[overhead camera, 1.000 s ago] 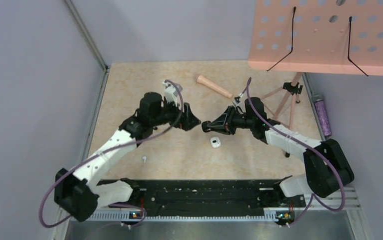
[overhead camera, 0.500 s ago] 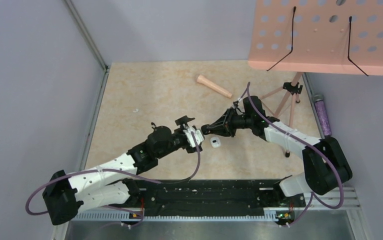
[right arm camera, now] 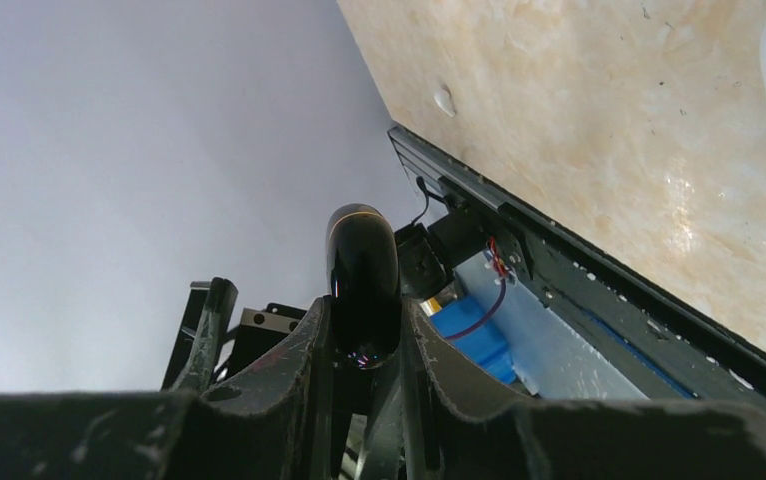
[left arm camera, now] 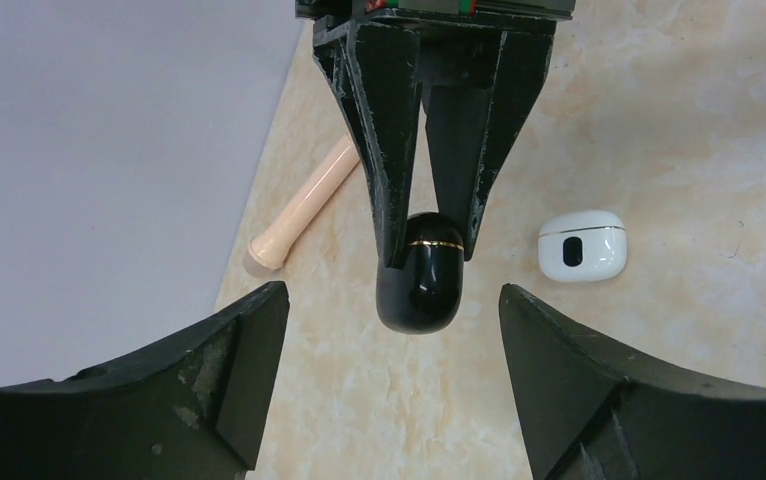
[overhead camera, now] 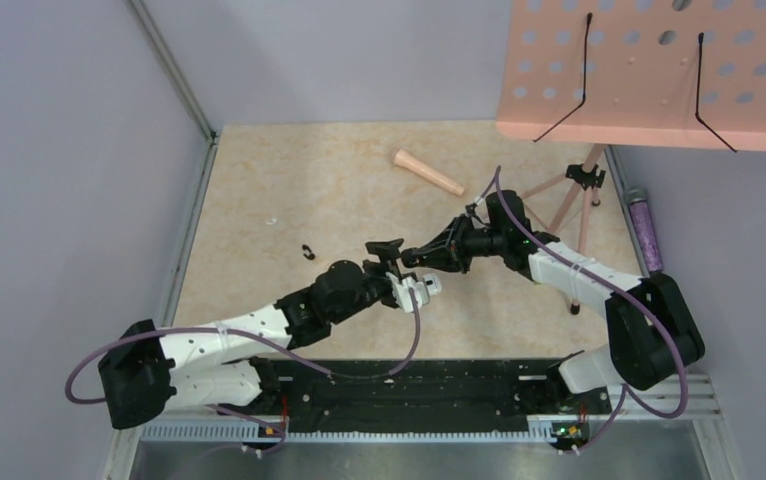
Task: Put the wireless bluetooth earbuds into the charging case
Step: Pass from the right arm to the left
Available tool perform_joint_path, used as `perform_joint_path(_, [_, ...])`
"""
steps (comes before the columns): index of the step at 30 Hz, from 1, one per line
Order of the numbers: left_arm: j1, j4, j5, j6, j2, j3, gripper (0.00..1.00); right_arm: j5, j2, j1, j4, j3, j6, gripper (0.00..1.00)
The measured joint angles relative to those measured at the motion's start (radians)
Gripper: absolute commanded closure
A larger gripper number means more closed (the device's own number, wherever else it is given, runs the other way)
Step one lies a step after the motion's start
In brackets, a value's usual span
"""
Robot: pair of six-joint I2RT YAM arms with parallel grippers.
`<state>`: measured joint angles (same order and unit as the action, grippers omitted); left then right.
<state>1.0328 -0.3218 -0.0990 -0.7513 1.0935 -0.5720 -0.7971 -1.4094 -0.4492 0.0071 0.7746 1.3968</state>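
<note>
- A pale marbled table (overhead camera: pixel 259 180) fills the overhead view; every place below is given relative to the charging case
- A peach perforated music stand (overhead camera: pixel 649 80) rises well beyond the case, to its right
- The right arm (overhead camera: pixel 579 275) reaches in from the case's right and the left arm (overhead camera: pixel 229 330) from its near left, so they meet nose to nose at the case
- A wooden handle (overhead camera: pixel 429 173) lies on the table beyond the case, well apart from it
- The right gripper (left arm camera: pixel 429 250) is clamped on the upper end of the charging case (left arm camera: pixel 417 290), a glossy black capsule with a thin gold seam, apparently closed, held above the table
- The left gripper (left arm camera: pixel 391 300) faces the case's free end with its jaws wide apart, one either side and neither touching
- A white pod (left arm camera: pixel 581 245) with a dark oval window sits on the table just beside the case; I cannot tell what it is
- A tiny white speck (overhead camera: pixel 272 220), possibly an earbud but too small to tell, lies far to the case's left
- Risks, as I judge them: an off-centre squeeze could shoot the slick case out of both grips, the grippers could knock together, and fingers far bigger than an earbud may flick it away
</note>
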Motion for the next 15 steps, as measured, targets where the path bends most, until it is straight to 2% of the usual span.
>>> perform_joint_path(4, [0.008, -0.008, -0.013, -0.029, 0.019, 0.000, 0.28, -0.007, 0.000, 0.000, 0.000, 0.000, 0.016, 1.00])
perform_joint_path(10, [0.018, -0.026, -0.037, -0.061, 0.056, 0.000, 0.51, -0.015, 0.000, 0.000, -0.004, 0.006, 0.024, 1.00])
perform_joint_path(15, [0.019, -0.032, -0.054, -0.074, 0.084, -0.002, 0.52, -0.017, 0.002, 0.001, -0.004, 0.014, 0.034, 1.00])
